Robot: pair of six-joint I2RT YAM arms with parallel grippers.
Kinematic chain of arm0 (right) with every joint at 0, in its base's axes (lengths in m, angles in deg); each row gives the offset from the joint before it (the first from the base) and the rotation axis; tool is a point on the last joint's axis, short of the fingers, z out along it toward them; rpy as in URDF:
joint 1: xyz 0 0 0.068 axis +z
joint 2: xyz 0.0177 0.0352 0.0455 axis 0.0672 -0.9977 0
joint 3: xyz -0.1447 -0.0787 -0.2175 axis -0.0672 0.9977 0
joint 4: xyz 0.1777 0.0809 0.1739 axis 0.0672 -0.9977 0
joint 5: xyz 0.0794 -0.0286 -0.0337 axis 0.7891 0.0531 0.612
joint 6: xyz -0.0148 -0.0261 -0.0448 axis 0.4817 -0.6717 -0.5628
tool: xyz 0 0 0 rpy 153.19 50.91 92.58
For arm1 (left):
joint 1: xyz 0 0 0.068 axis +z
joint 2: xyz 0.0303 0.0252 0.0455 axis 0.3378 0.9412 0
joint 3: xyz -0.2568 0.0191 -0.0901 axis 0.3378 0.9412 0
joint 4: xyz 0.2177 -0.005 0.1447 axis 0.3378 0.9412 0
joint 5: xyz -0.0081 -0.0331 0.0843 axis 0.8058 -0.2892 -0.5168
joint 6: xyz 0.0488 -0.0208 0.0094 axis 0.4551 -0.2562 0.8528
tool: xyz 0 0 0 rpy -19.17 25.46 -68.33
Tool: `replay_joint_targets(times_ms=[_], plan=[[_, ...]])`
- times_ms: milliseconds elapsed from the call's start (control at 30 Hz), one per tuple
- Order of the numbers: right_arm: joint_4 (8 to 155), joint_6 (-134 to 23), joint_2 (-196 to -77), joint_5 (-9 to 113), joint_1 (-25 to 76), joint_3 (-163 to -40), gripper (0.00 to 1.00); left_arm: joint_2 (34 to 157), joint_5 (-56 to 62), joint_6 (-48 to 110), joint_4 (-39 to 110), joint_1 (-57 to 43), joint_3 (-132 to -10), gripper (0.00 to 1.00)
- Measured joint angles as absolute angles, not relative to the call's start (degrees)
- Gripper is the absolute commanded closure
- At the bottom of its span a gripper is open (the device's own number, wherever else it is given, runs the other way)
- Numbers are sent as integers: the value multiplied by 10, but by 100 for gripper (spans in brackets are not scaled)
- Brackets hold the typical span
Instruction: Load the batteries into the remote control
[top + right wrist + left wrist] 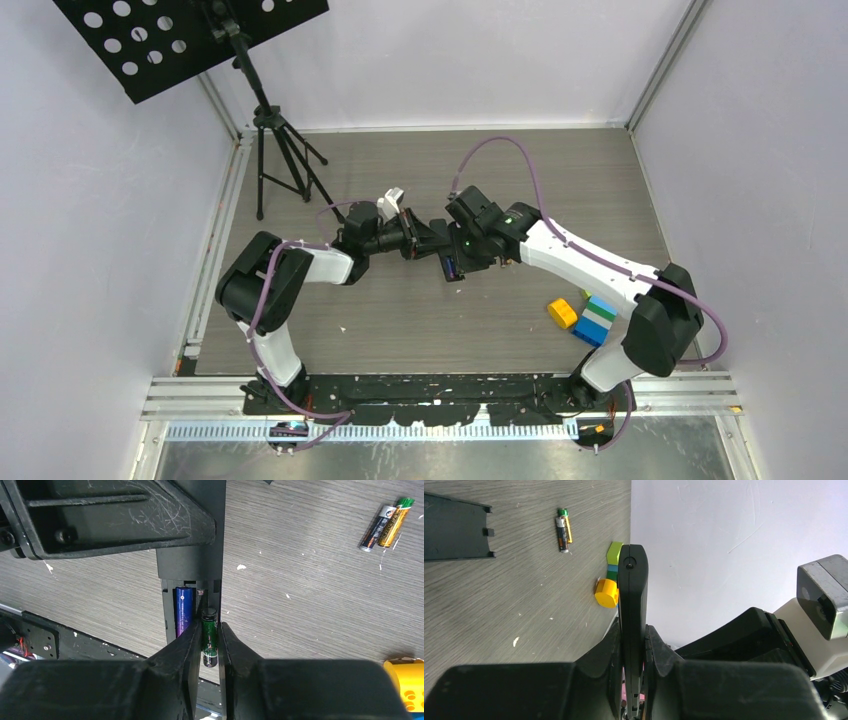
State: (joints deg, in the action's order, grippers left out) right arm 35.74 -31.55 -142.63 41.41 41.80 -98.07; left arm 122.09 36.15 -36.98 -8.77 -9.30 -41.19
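Note:
My left gripper (pixel 633 635) is shut on the black remote control (pixel 632 595), held edge-on above the table; it also shows in the top view (pixel 415 238). In the right wrist view the remote's open battery bay (pixel 190 605) faces me, with a purple-blue battery (pixel 183 611) seated in its left slot. My right gripper (pixel 209 630) is shut on a dark green battery (pixel 209 639), whose tip is at the bay's right slot, by the spring. Two spare batteries (pixel 385 522), one gold-and-black, lie on the table; they also show in the left wrist view (pixel 563 530).
The remote's black battery cover (pixel 454 527) lies on the table. A yellow toy block (pixel 564 313) and a stack of green, white and blue blocks (pixel 597 320) sit near the right arm. A music stand's tripod (pixel 280 160) stands at the back left.

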Motion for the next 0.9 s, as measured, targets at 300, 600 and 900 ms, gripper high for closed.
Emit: replay_joint_targets(times_ms=[300,600,900], plan=[[356,-304,-1418,408,418,-979,80,1221,362,-376,-92,-93,-412,100],[355,-300,-1412,411,418,-979,74,1221,362,-376,-92,-93,-412,100],[363,-288,-1393,425,419,-979,73,1221,352,-375,-85,-93,-412,100]])
